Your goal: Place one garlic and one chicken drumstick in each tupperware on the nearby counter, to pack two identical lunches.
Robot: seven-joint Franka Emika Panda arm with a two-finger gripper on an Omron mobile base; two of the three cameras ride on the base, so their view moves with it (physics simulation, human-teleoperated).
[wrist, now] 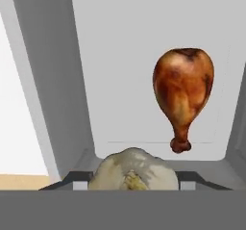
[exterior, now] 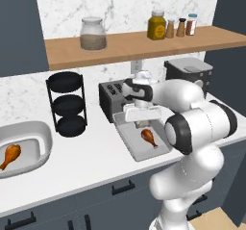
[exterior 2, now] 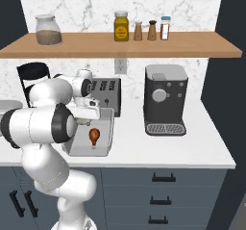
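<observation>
garlic: small off-white garlic bulb point(wrist: 130, 172) sits right between the two dark finger tips at the bottom of the hand view, over the near end of the rectangular tray, so it looks pinched

drumstick in tray: orange-brown cooked chicken drumstick point(wrist: 183, 93) lies on the floor of the rectangular tray, plump end away from the hand, thin bone end toward the garlic, a bit apart from it; same one in the base views point(exterior: 149, 137) point(exterior 2: 94, 135)

rectangular tray: shallow light-grey rectangular tupperware with a flared rim point(exterior: 129, 136) point(exterior 2: 73, 147) point(wrist: 48, 80) sits toward the front edge of the counter, just in front of the toaster

second drumstick: another orange-brown drumstick point(exterior: 10, 156) lies in the oval dish, bone end pointing at the front edge

oval dish: rounded light-grey oval tupperware point(exterior: 44, 133) is way over at the left end of the counter, well apart from the tray

gripper: two-finger gripper point(exterior: 142, 124) point(exterior 2: 88, 121) point(wrist: 130, 178) hangs low over the tray, jaws half spread and closed on the garlic

counter: long white flat countertop point(exterior: 96, 152) point(exterior 2: 182, 149) over dark blue-grey cabinets

toaster: dark slotted toaster point(exterior: 109, 97) point(exterior 2: 108, 93) sits toward the back edge, touching or nearly touching the tray's far rim

rack: black three-tier round rack point(exterior: 68, 104) stands between the dish and the toaster

coffee machine: dark grey coffee machine point(exterior 2: 165, 99) point(exterior: 188, 72) stands toward the right end

shelf: wooden wall shelf point(exterior 2: 144, 46) point(exterior: 134, 44) above holds jars and spice bottles
</observation>
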